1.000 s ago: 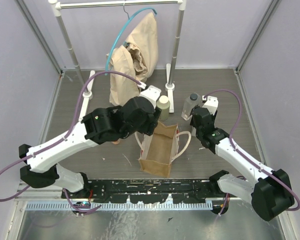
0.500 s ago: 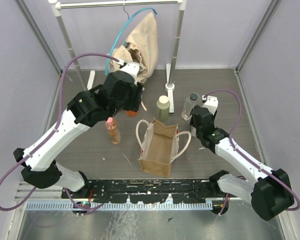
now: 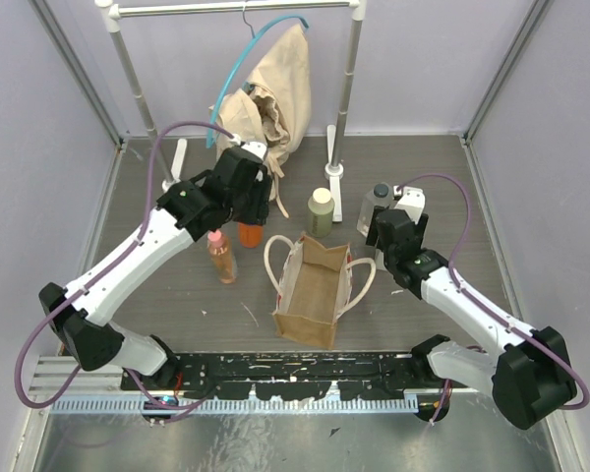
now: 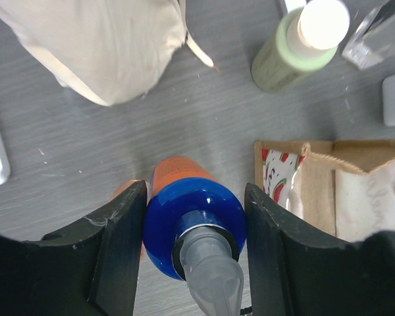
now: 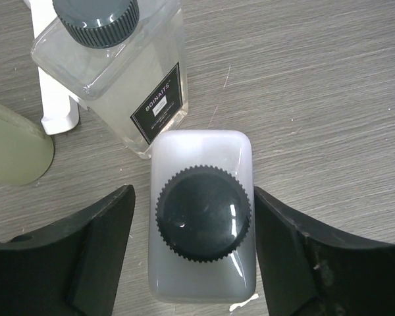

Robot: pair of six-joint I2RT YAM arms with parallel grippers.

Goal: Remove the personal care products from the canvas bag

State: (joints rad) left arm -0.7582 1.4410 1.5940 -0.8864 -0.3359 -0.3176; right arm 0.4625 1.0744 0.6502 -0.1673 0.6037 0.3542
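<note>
Your left gripper (image 4: 196, 194) is clamped on the orange bottle (image 4: 180, 172) at its blue pump top, holding it upright on the left arm's side of the canvas bag (image 3: 310, 295) — the amber bottle with the pink cap (image 3: 221, 258) stands just beside it. Your right gripper (image 5: 194, 191) straddles a frosted white bottle (image 5: 201, 148) standing on the table (image 5: 303, 79). Its jaws are apart, with a sliver of wood showing on one side — the clear bottle (image 5: 118, 79) is right next to it, the olive-green bottle (image 3: 321, 211) close by.

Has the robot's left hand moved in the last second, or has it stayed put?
Yes. The left hand was over the canvas bag's far edge; now it sits left of and beyond the bag, gripping the orange bottle.
</note>
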